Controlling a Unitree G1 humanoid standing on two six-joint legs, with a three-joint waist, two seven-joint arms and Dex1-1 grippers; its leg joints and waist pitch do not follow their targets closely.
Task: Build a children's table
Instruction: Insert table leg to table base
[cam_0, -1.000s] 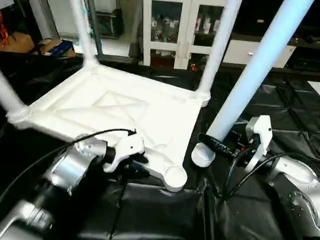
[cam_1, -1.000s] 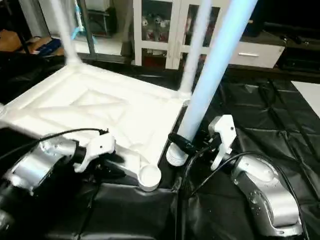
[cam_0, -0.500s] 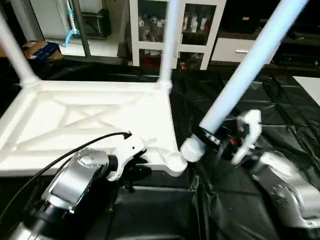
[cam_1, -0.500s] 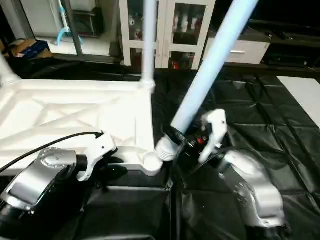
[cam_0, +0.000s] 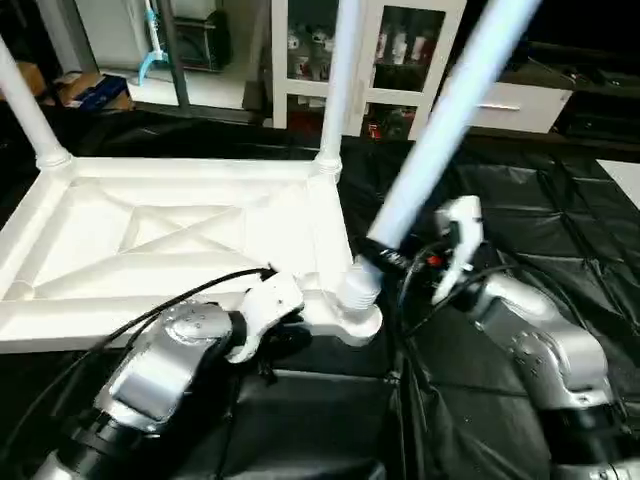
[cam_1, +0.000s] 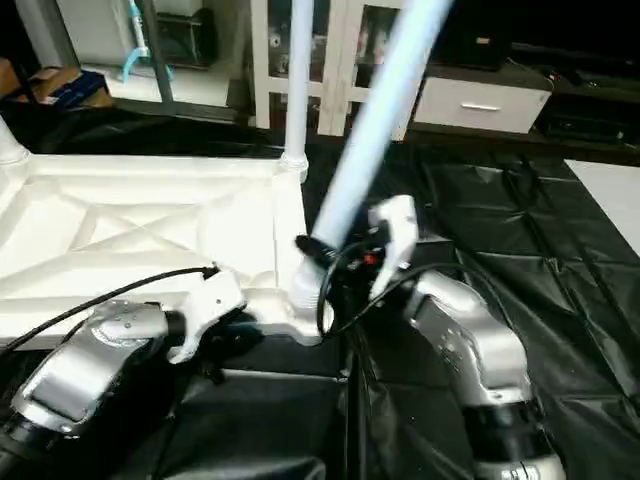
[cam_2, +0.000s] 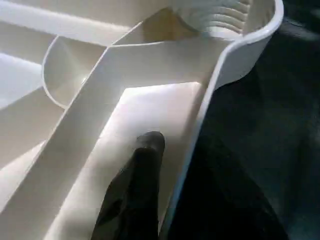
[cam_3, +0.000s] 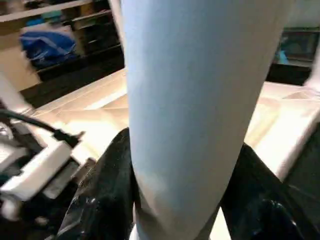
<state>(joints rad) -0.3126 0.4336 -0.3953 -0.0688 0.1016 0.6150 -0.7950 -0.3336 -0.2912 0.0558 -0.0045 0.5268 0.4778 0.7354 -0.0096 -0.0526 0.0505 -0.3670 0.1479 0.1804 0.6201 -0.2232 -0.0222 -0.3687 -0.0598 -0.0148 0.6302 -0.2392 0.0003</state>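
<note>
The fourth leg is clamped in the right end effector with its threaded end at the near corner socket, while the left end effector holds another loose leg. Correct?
Not quite. The right end effector does clamp the fourth leg with its threaded end at the near corner socket, but the left end effector holds no leg. The left wrist view shows one finger inside the table top rim near that corner.

The white table top (cam_0: 190, 240) lies upside down, its X-ribbed underside facing up. Two white legs stand upright in its far corners, one (cam_0: 24, 100) at the far left and one (cam_0: 340, 90) at the far right. A fourth-corner leg (cam_0: 450, 110) leans steeply, its threaded end at the near-right corner socket (cam_0: 358, 322), apparently resting in it.
</note>
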